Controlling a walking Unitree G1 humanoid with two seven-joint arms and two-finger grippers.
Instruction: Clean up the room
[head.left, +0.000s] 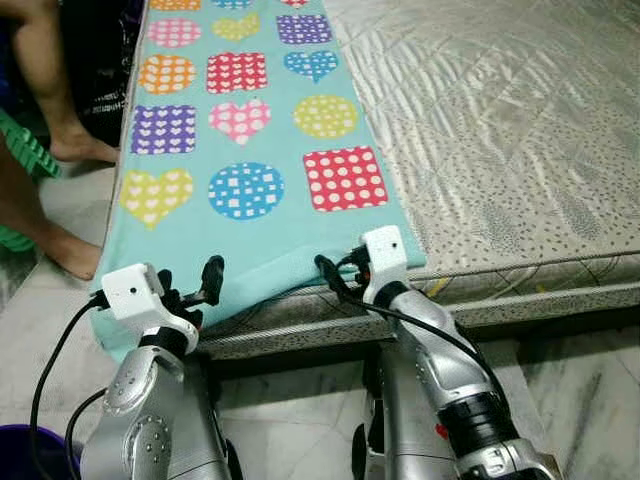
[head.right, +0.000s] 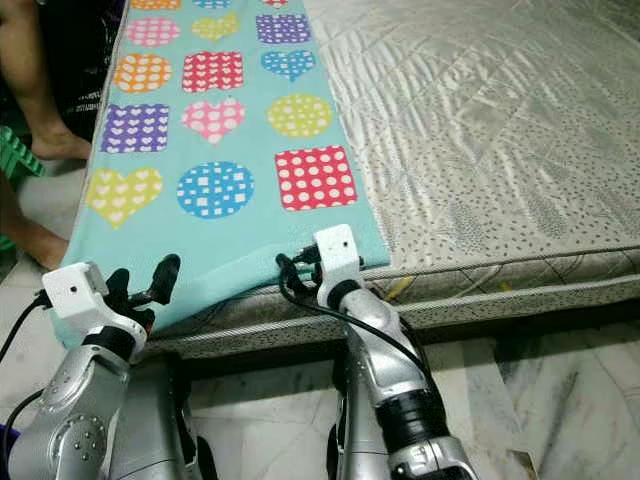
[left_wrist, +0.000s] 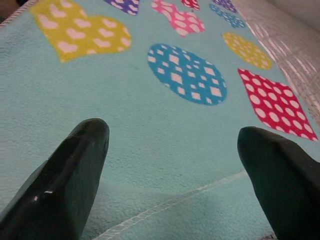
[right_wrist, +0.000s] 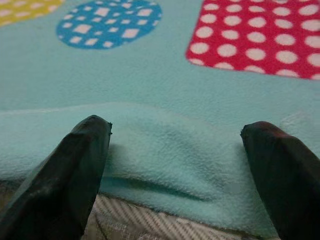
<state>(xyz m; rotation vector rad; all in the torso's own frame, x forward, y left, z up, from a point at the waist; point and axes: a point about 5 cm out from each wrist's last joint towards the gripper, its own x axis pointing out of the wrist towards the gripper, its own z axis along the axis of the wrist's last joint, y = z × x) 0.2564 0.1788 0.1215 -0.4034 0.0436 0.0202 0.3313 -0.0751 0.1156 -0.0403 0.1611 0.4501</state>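
A teal fleece blanket (head.left: 250, 150) printed with dotted hearts, circles and squares is spread along the left side of the mattress (head.left: 500, 130). Both tools, left tool (left_wrist: 175, 165) and right tool (right_wrist: 175, 165), are held wide at its near hem, apparently not yet gripping.

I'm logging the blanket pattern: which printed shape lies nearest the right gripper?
The red dotted square on the teal fleece blanket, just beyond the right gripper; the blue circle sits farther left.
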